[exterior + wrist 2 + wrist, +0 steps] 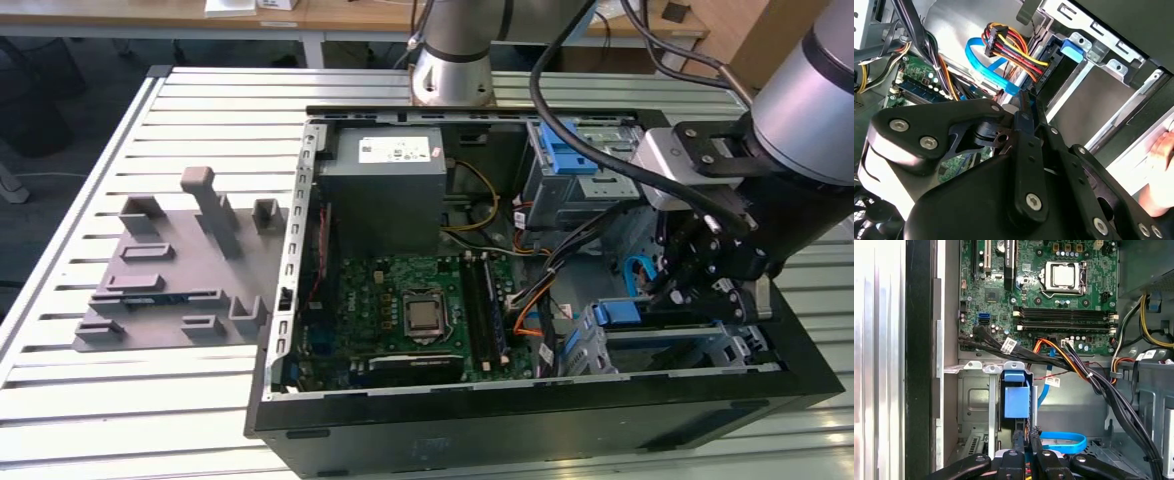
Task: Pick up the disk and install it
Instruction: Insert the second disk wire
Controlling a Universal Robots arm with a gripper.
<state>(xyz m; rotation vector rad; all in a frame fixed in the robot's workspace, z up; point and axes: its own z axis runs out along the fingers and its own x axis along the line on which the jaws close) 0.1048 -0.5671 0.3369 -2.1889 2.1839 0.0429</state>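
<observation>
Inside an open computer case (287, 300) on the tabletop, the gripper (1024, 439) hangs at the lower drive cage (727, 350), fingers (1023, 107) drawn together. The disk (667, 326) seems to lie in that cage, blue rail showing. This looks like the installing step. Seating it needs a straight push, clear of the cables (1064, 360).

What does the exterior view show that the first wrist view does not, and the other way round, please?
The exterior view takes in the grey moulded fixture lying on the slatted table at the exterior view's left of the computer case, and the arm's base behind the case. The first wrist view adds a white tag on the black cable bundle. Both show the green motherboard, its processor socket, the blue latch and the tool.
</observation>
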